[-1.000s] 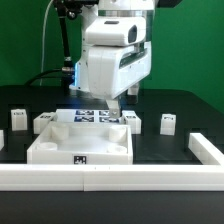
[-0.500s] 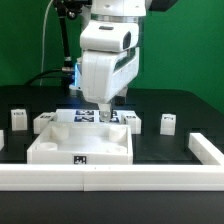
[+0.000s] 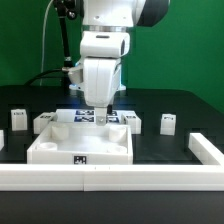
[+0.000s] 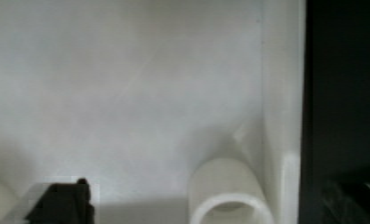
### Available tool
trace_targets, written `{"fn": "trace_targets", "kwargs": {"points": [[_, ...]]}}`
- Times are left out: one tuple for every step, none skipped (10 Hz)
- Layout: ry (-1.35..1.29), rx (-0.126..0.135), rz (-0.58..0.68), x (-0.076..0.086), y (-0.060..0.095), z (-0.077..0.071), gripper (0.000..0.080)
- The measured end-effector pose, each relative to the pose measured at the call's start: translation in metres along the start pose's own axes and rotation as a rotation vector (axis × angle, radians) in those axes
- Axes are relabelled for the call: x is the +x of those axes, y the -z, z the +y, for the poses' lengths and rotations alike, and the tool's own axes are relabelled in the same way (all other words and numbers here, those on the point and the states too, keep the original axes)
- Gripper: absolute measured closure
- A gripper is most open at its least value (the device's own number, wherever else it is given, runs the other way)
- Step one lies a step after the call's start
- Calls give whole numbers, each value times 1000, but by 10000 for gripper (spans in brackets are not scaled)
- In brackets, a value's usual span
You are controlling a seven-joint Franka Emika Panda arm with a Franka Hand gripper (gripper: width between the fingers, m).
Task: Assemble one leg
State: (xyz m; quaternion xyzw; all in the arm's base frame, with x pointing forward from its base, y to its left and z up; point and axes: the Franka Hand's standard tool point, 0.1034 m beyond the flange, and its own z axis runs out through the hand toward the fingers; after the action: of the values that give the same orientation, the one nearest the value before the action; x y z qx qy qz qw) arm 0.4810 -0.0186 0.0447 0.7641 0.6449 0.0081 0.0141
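Since the arm was swung toward the exterior view's left, the end effector (image 3: 104, 109), open, is held over the tray (image 3: 40, 150). The leg (image 3: 168, 123) is left upright on the counter (image 3: 192, 112), well apart and judged ungrasped.

My arm (image 3: 108, 14) is glossy white, built of rounded shells, with a thin dark seam (image 3: 105, 32) ringing the joint above the wrist. Below it the wrist housing (image 3: 104, 78) is a boxy white block with softened corners. My hand (image 3: 103, 112) shows only as small pale and dark parts under that block. The wrist view catches one black finger (image 4: 61, 204) with a squared tip. Black cables (image 3: 47, 40) trail behind me on the exterior view's left. A small bluish light (image 3: 75, 88) glows beside the housing.
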Motion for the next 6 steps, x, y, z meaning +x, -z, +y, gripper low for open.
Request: {"fn": "trace_targets", "kwargs": {"points": [[26,-17,-2,-2,-5,-3,150],[38,-11,-5,-2,-7,-7,150],[40,-2,-7,-3,-11,-11,150],[38,11,-8,-4,-16,-15,150],[37,17,-9,-4,-19,-17,150],[35,27,-9,-4,-23,-20,150]]}}
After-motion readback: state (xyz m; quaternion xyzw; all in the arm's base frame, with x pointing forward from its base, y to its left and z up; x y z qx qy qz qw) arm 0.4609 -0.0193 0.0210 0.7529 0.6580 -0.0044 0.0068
